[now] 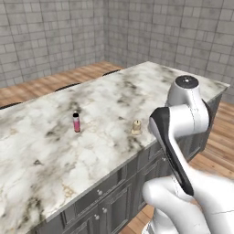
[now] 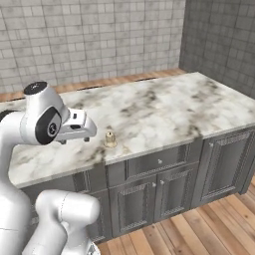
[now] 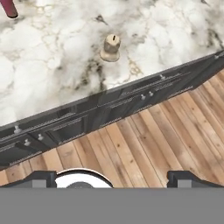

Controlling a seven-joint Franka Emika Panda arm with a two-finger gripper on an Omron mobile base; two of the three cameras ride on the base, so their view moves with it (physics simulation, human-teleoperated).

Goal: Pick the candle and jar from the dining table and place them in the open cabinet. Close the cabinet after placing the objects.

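1. Candle (image 1: 136,127) (image 2: 109,140) (image 3: 110,48): small beige piece, upright on the marble dining table (image 1: 105,105) (image 2: 164,109) (image 3: 57,65), near the front edge, nothing touching it.
2. Slim pink bottle (image 1: 76,122) with black cap stands upright on the table, well apart from the candle, further in from the edge; its base shows at the top left corner of the hand view (image 3: 8,8).
3. Gripper (image 3: 112,177): jaws released, spread wide, holding nothing; the two dark fingertips (image 3: 41,178) sit far apart at the bottom of the hand view.
4. Hand hangs off the table's front side, above the wooden floor (image 3: 144,144), looking back at the table edge; candle well apart from the jaws.
5. Dark grey panelled base (image 2: 164,184) (image 3: 65,127) with small knobs under the marble top.
6. Grey tiled walls (image 1: 55,32) behind the table.
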